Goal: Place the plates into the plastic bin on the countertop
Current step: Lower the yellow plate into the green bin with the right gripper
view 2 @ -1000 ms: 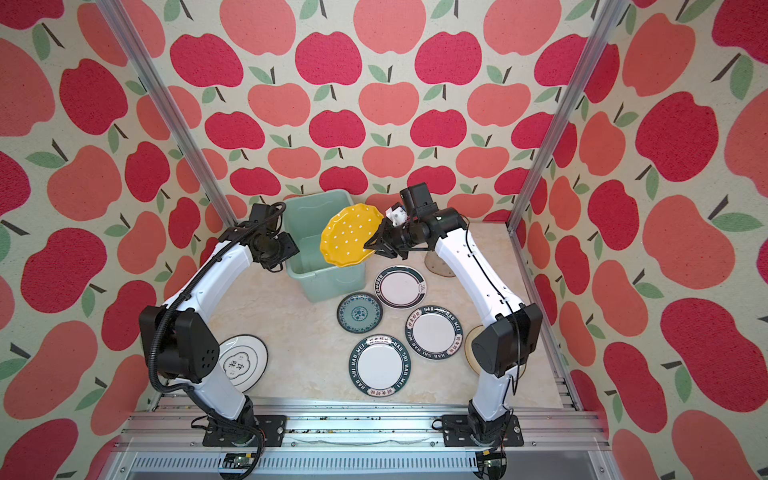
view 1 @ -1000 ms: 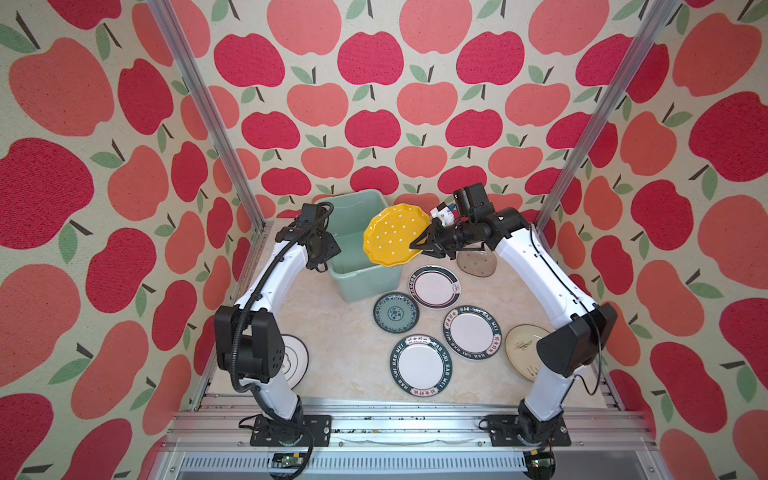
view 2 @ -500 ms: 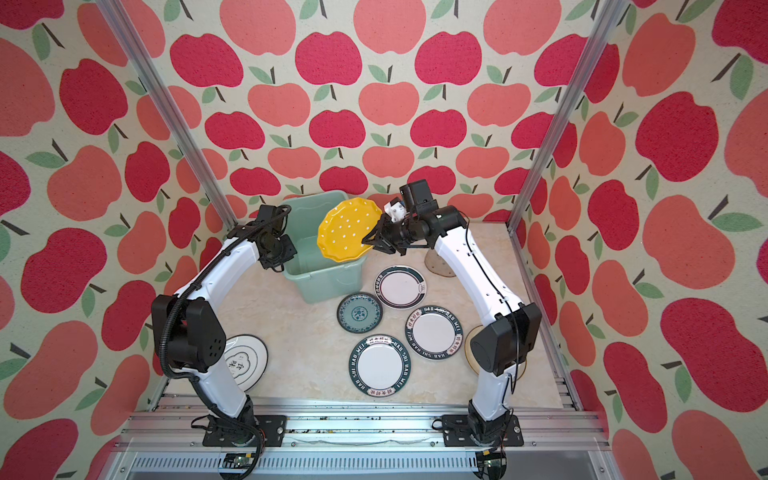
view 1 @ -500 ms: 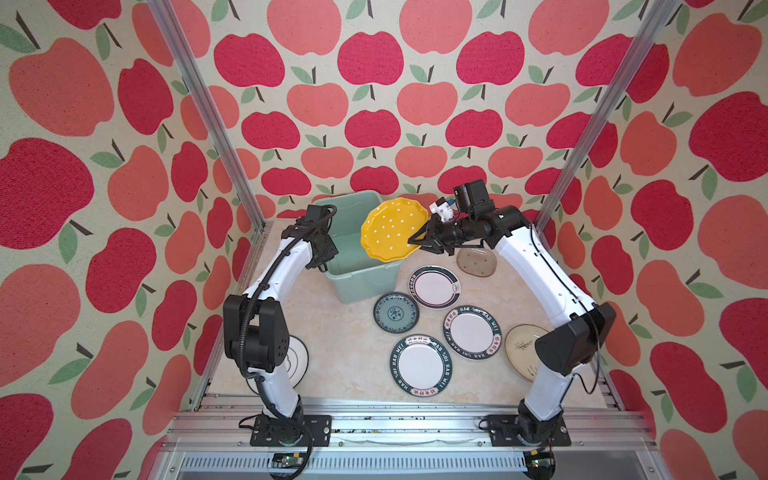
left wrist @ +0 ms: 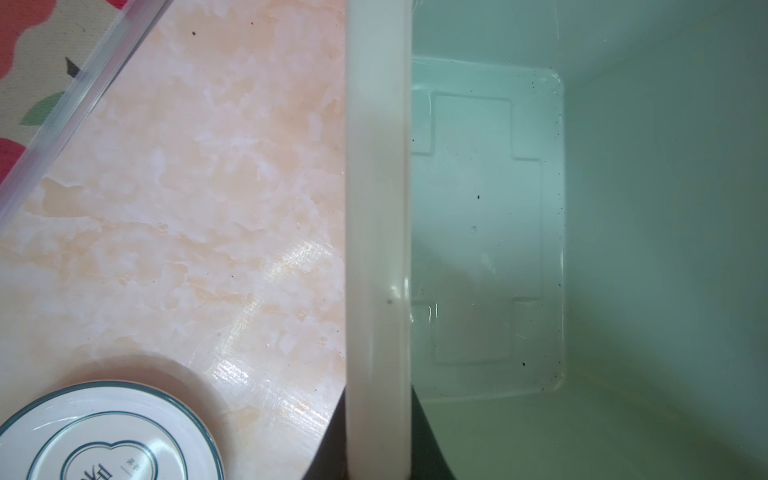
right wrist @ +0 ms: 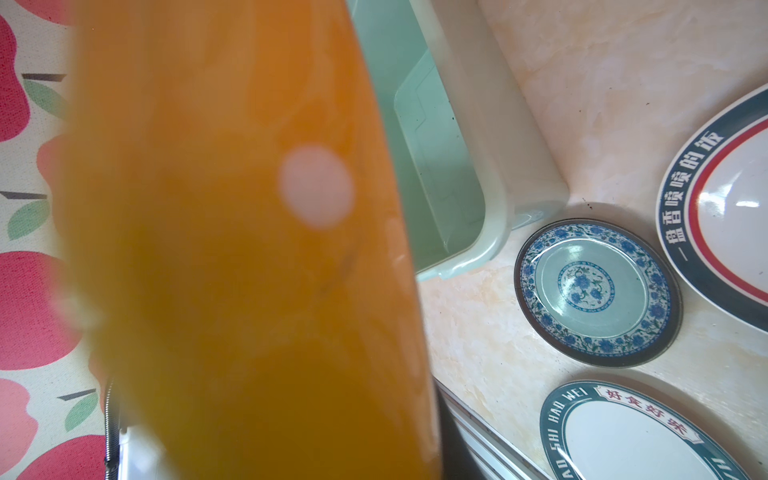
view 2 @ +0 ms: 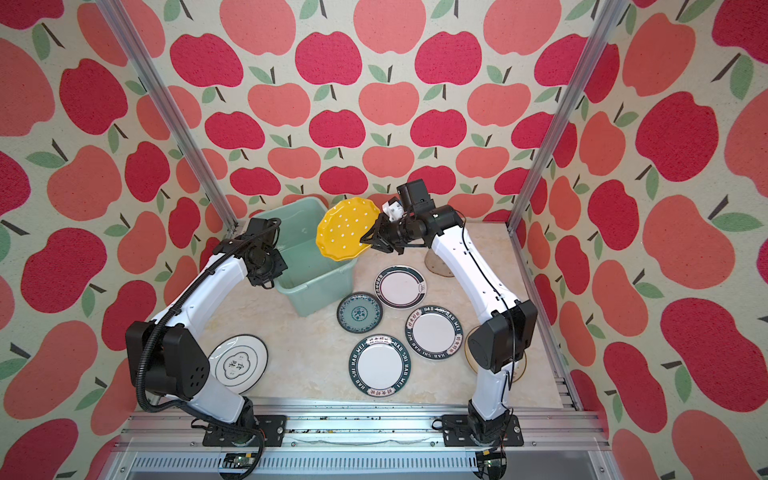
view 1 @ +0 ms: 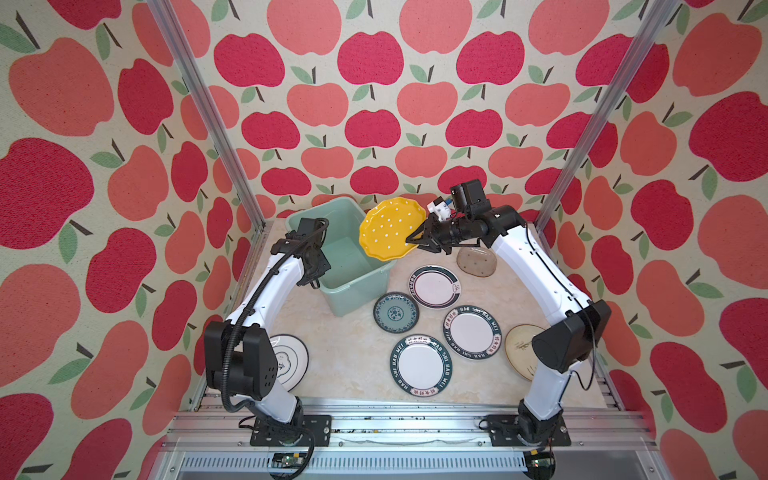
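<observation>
Yellow plate [view 1: 391, 229] clamped in right jaws, tilted above bin [view 1: 353, 293] rim.

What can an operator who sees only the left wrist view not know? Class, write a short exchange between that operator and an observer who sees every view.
Operator: Is any plate held?
Observer: Yes, the right gripper grips the yellow plate by its edge.
Operator: Where is that plate?
Observer: Tilted, in the air at the bin's right rim, not inside.
</observation>
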`<state>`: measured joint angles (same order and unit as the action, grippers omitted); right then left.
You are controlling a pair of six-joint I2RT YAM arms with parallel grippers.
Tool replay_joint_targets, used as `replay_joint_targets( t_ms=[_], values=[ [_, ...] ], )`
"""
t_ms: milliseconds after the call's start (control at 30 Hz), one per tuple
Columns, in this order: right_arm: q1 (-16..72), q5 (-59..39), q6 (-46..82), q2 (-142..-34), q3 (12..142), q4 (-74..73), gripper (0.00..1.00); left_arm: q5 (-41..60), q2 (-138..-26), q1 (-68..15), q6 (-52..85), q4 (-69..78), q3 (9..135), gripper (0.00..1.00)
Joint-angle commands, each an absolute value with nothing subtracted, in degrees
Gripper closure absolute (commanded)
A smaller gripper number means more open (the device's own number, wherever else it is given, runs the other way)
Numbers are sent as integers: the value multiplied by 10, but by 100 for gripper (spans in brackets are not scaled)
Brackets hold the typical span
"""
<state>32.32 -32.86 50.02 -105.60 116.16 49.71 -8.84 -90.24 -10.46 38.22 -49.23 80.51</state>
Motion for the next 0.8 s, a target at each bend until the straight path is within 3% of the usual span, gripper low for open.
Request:
replay_joint_targets(
  t_ms=[0, 267, 467, 767],
  values=[
    [342, -347, 495, -1054, 1206, 433, 99, -89, -863, -113, 385, -522, 785, 84],
    [379, -322, 481, -1095, 1261, 468, 100, -89, -803, -114, 397, -541, 731, 80],
    [403, -289, 480, -1139, 1314, 499, 100, -89, -774, -115, 405, -546, 719, 54],
    [443, -204, 476, -1216, 1395, 541, 100, -122, -676, -109, 386, -561, 756, 30]
  ],
)
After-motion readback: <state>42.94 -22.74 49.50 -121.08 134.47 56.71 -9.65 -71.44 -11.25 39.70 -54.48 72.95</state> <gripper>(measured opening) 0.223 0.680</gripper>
